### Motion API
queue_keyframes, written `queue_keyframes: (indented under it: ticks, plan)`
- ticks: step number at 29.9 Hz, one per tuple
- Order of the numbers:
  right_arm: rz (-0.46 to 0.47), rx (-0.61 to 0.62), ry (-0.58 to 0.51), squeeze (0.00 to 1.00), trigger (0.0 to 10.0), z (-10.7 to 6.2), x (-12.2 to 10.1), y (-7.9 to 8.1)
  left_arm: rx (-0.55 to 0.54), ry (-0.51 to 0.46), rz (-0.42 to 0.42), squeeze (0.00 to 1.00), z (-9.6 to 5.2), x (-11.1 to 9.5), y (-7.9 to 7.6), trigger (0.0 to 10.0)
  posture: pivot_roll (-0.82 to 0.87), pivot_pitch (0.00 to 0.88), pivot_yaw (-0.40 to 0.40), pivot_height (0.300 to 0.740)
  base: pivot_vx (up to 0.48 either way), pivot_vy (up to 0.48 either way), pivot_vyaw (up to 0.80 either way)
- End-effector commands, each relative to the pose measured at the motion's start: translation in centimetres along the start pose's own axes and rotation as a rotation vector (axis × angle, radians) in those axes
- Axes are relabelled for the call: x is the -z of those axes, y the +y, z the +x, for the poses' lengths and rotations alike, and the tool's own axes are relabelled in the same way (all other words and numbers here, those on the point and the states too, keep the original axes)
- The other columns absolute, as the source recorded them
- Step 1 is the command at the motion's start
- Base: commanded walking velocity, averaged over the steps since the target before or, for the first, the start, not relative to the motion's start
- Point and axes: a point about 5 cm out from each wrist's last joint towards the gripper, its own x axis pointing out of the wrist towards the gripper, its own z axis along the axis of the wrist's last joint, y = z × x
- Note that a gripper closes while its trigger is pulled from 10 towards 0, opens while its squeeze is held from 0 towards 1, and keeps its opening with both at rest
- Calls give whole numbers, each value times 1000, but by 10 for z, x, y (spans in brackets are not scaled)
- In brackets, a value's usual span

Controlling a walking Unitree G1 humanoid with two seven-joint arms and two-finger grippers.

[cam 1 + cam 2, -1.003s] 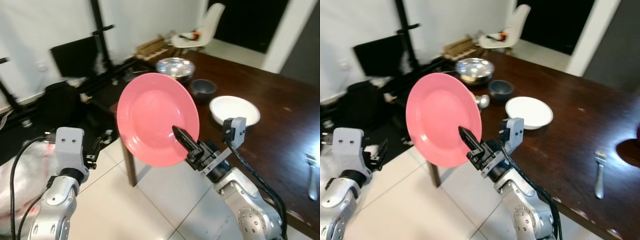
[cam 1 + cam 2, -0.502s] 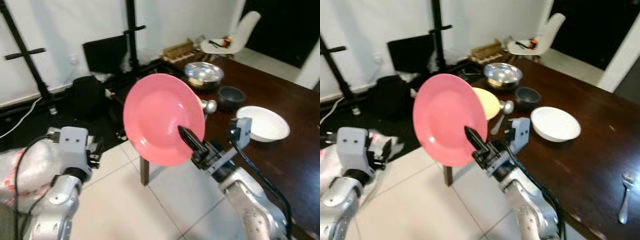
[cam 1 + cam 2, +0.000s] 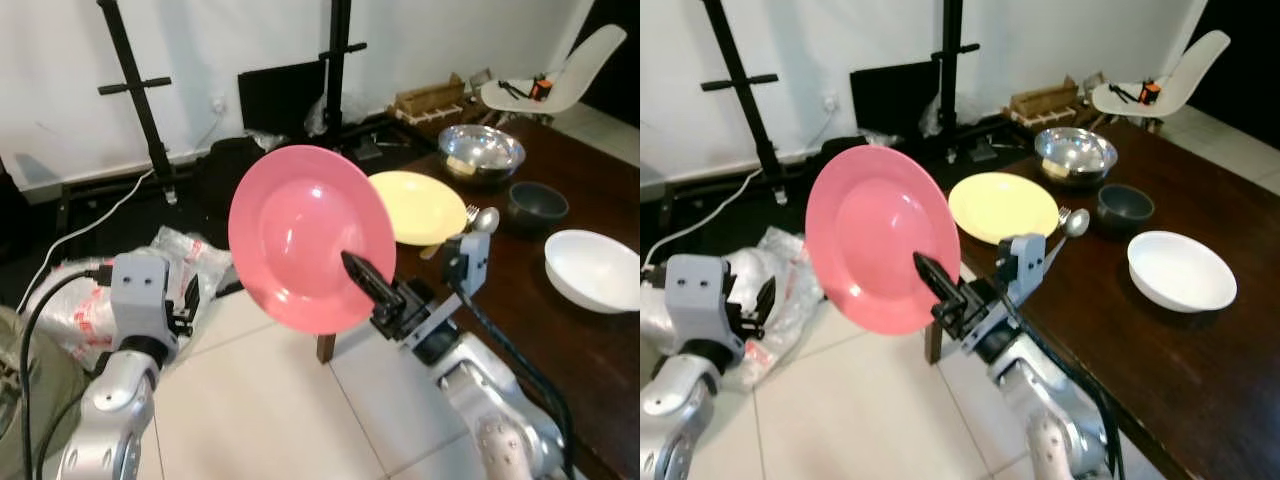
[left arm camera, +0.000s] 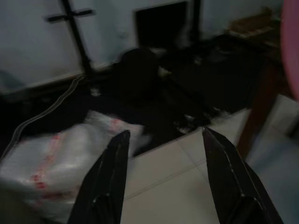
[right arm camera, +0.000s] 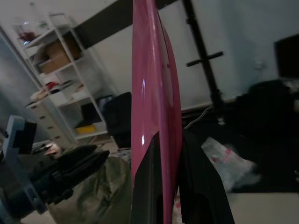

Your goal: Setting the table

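Note:
I hold a pink plate (image 3: 305, 230) upright in front of me, off the table's near corner; my right gripper (image 3: 362, 277) is shut on its lower rim. The right wrist view shows the plate (image 5: 154, 93) edge-on, pinched between the black fingers (image 5: 196, 186). My left gripper (image 4: 163, 182) is open with nothing between its fingers (image 4: 107, 177), held low at my left over the tiled floor. On the dark wooden table (image 3: 520, 330) lie a yellow plate (image 3: 418, 205), a spoon (image 3: 478, 222), a fork, a steel bowl (image 3: 480, 152), a dark bowl (image 3: 536, 202) and a white bowl (image 3: 592, 268).
Black stands (image 3: 135, 90) and dark bags (image 3: 245, 165) crowd the floor by the white wall. A plastic bag (image 3: 100, 300) lies on the tiles at my left. A white chair (image 3: 560, 80) stands beyond the table's far end. A table leg (image 3: 325, 348) is near the plate.
The camera has swung left along the table: the yellow plate and spoon have come into view and the fork at the table's right edge has left it. The pink plate stays gripped in the right gripper.

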Motion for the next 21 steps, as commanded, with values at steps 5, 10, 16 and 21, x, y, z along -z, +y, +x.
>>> queue_keyframes:
  ticks: [5,10,16,21]
  plan:
    - [19,-18,8,0,10000,0,3,4,-12,20,4,0,-2,5,1,10000,19,0,56,740,0,0,658]
    - [22,-19,7,0,10000,0,3,4,-12,19,4,0,-1,5,1,10000,19,0,59,740,0,0,658]
    - [26,-19,5,0,10000,0,4,4,-13,20,4,0,-1,4,1,10000,19,0,59,740,0,0,654]
    - [30,-20,4,0,10000,0,4,5,-15,19,4,0,-1,4,1,10000,20,0,58,740,0,0,652]
